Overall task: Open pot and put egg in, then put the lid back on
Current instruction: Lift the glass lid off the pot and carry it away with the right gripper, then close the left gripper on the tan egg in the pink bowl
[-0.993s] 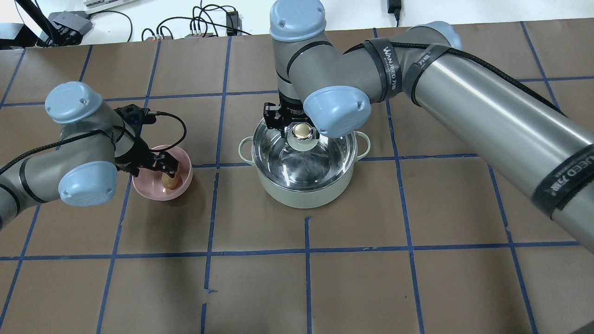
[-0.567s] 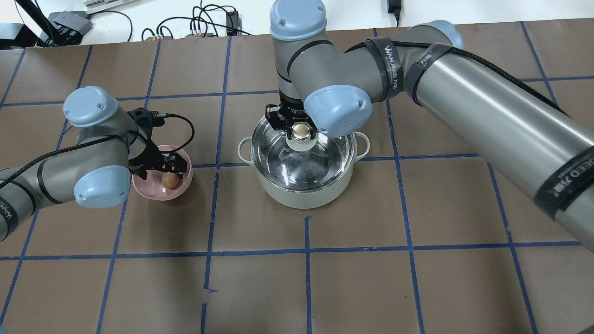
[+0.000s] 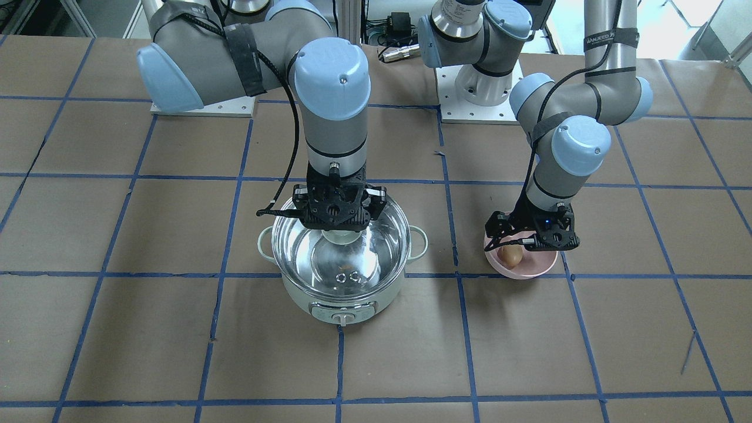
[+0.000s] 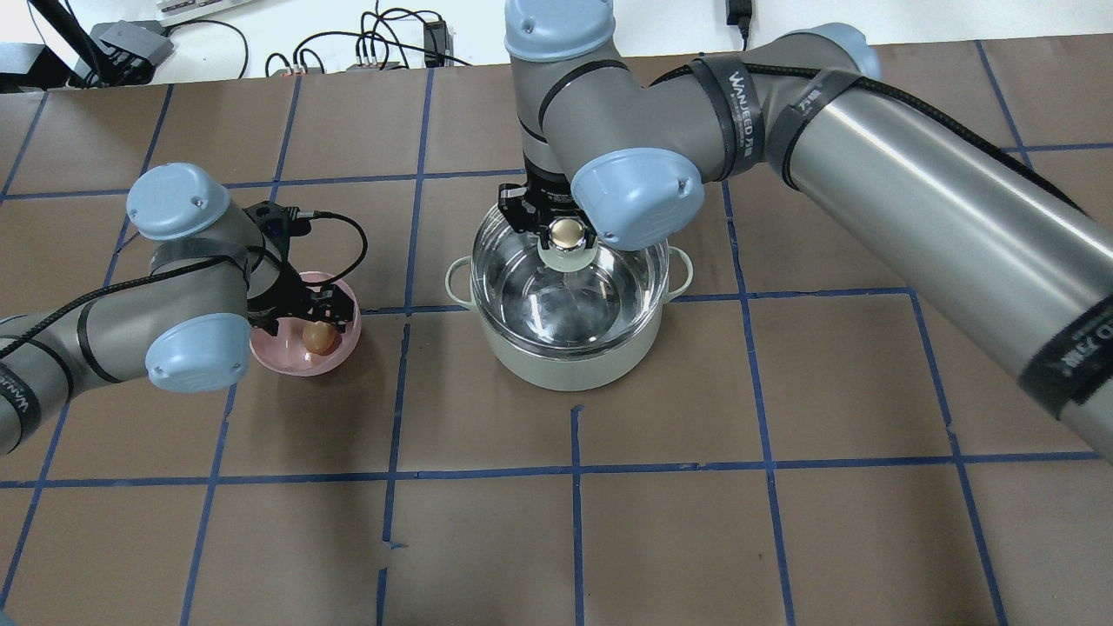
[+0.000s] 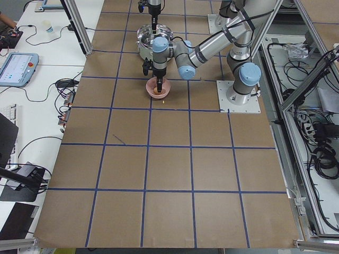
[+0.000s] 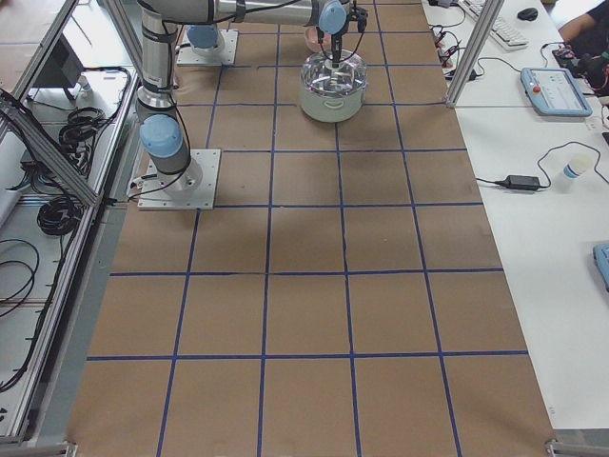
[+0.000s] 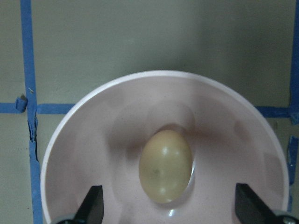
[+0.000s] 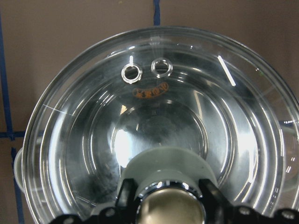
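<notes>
Covering the scene is the table (image 4: 783, 522), brown and ruled into squares by blue tape (image 4: 574, 469). The right arm (image 4: 913, 200) reaches across it and points straight down over the pot (image 4: 565, 365). The left arm (image 4: 104, 322) bends down over the bowl (image 4: 339, 352), well to the side.

The pot stands on the table near the middle, mint green, with a handle (image 4: 454, 280) on each side and its dial (image 3: 343, 318) facing away from the robot. The lid (image 4: 600, 296) lies level over the pot's mouth, and the steel inside shows through the glass. It may be raised slightly off the rim, but no view settles that.

The pink bowl sits on the table on a tape line, apart from the pot.

The right gripper (image 8: 170, 203) is at the lid's centre. Its black fingers (image 8: 125, 193) press in on both sides of the knob (image 4: 566, 232), pinching it. The left gripper (image 7: 173, 207) hangs low over the bowl with its fingers (image 7: 93, 207) spread wide, one on each side of the egg (image 7: 166, 165) and touching nothing.

The egg lies on its side at the bottom of the bowl, tan and whole.

Two rings (image 8: 131, 72) sit side by side in the glass, on the side of the lid away from the robot.
</notes>
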Action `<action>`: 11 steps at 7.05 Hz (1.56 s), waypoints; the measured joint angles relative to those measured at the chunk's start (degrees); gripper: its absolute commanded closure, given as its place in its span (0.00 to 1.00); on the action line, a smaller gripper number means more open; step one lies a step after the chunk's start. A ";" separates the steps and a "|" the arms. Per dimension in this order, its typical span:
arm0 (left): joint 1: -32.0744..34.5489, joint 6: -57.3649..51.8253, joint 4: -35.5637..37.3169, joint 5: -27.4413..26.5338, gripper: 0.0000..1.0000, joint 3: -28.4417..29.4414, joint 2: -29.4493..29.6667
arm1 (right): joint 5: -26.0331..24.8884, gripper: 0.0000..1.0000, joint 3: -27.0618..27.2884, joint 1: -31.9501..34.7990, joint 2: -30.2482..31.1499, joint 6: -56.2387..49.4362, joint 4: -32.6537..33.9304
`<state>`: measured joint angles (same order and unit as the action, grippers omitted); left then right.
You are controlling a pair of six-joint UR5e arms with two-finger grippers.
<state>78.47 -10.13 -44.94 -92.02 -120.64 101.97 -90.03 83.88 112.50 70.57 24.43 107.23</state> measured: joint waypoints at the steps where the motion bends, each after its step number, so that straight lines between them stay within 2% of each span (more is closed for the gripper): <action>1: -0.01 0.02 0.02 0.08 0.04 -0.01 0.13 | 0.02 0.94 -1.66 -0.68 2.36 -0.07 -3.38; 3: -0.06 0.02 0.61 0.38 0.07 -0.01 0.83 | -0.01 0.95 -3.22 -5.27 7.77 -1.54 -11.28; 5: -0.07 -0.03 2.70 0.52 0.07 -0.01 2.76 | 0.41 0.96 -2.68 -15.05 13.76 -8.86 -19.00; 7: -0.07 -0.26 3.37 0.45 0.08 0.02 3.39 | 1.18 0.96 -1.84 -20.70 16.08 -16.74 -21.54; 8: -0.07 -0.35 3.43 0.39 0.20 0.05 3.51 | 1.34 0.96 -1.26 -21.52 16.63 -18.59 -21.67; 9: -0.07 -0.39 3.45 0.34 0.21 0.05 3.60 | 1.25 0.97 -0.72 -21.78 17.04 -19.53 -21.51; 11: -0.07 -0.40 3.44 0.28 0.33 -0.02 3.66 | 0.71 0.99 -0.13 -21.86 18.04 -19.66 -21.75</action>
<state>78.40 -10.53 -41.51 -91.74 -120.66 105.63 -89.33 83.75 90.64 88.61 4.77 85.48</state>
